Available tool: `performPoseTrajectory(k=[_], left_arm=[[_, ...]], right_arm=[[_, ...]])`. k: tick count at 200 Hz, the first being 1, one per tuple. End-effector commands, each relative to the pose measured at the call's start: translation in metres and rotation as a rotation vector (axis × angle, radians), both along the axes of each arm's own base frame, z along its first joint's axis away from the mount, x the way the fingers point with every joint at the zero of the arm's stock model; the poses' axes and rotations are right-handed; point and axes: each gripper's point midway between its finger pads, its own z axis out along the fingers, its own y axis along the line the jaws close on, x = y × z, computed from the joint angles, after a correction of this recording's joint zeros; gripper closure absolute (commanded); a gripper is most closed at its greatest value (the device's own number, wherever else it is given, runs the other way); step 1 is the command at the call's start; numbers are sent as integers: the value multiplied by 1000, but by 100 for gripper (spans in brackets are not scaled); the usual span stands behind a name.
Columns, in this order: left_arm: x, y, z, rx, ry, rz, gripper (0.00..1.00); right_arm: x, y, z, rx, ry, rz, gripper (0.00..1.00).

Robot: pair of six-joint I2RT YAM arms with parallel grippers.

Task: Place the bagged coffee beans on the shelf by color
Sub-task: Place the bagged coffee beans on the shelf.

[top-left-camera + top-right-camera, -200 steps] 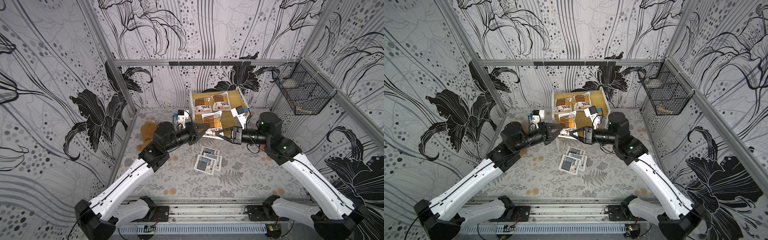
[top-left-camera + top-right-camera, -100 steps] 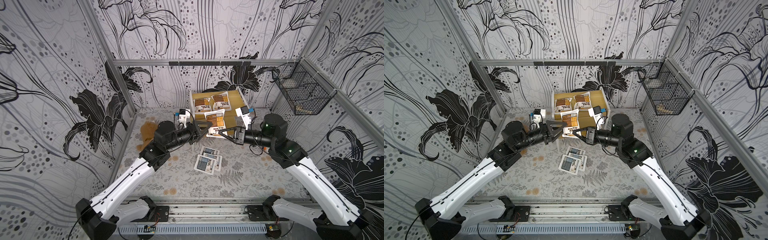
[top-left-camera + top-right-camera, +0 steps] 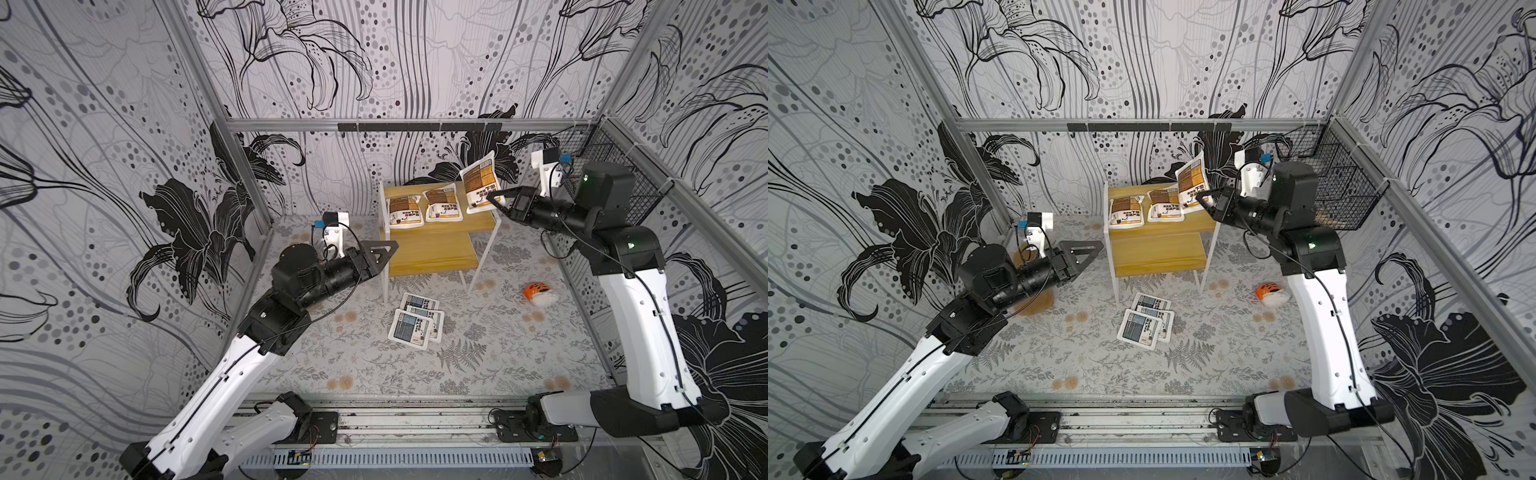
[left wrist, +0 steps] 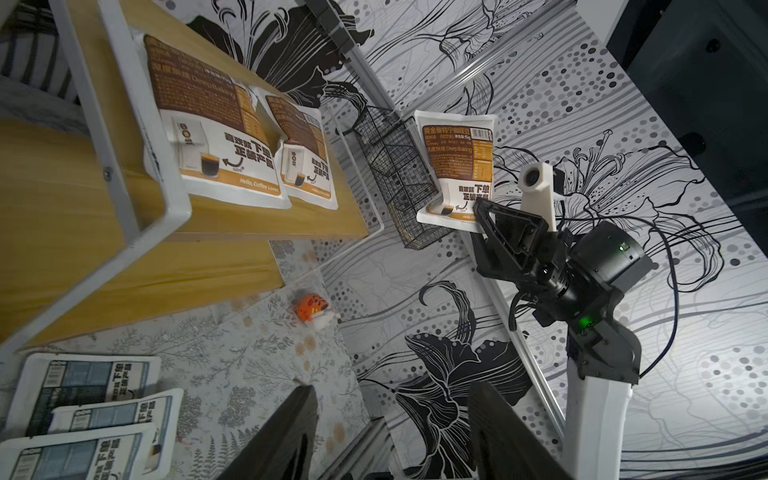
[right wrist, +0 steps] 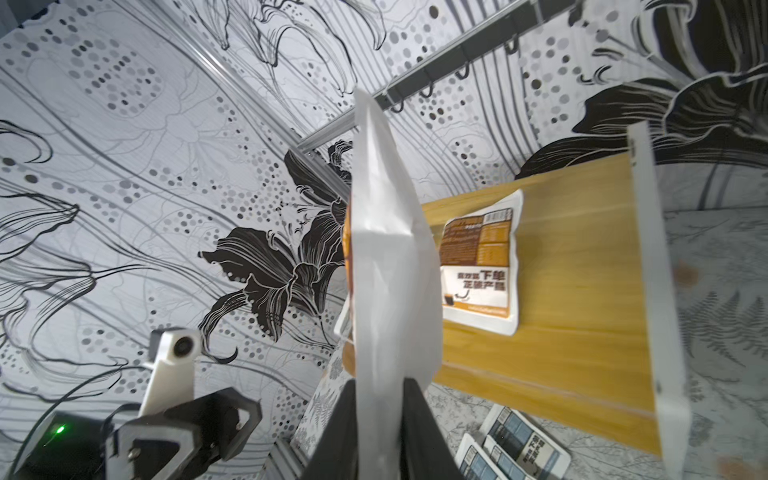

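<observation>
Holding brown-orange pouch [image 3: 480, 183] near shelf [image 3: 432, 250], right gripper [image 3: 492, 198] clamped, left gripper [image 4: 392, 388] spread

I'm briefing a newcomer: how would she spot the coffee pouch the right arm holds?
Find the yellow two-tier wooden shelf by the back wall. Over its top board's right end, the right gripper pinches a white, brown-panelled pouch. Two matching pouches lie flat beside it; this one stands upright.

The shelf [image 3: 432, 249] has yellow boards and white legs. The brown bags [image 3: 404, 211] are white with brown-orange labels and black words. The blue bags [image 3: 415, 326] are white with grey-blue labels. The toy [image 3: 536, 292] is orange and white. The walls [image 3: 415, 62] show black flowers and grey dots.
</observation>
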Motion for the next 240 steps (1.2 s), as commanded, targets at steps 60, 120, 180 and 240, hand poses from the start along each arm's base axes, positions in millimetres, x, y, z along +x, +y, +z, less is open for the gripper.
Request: performPoseTrajectory(k=[60,120,180,240], left_arm=[[1,22,-55,147,69,52,33],[3,23,-65,133,105,52,32],[3,24,-64,119,119,50,31],[3,25,-66,119,133,52,30]], right_arm=[[52,-24,-43,-104,152,-13,80],[72,-27,-74,-48,196,-64,86],[80,-41,-89,1,194,-191,86],[62,-36,-81,7,170,-154,48]])
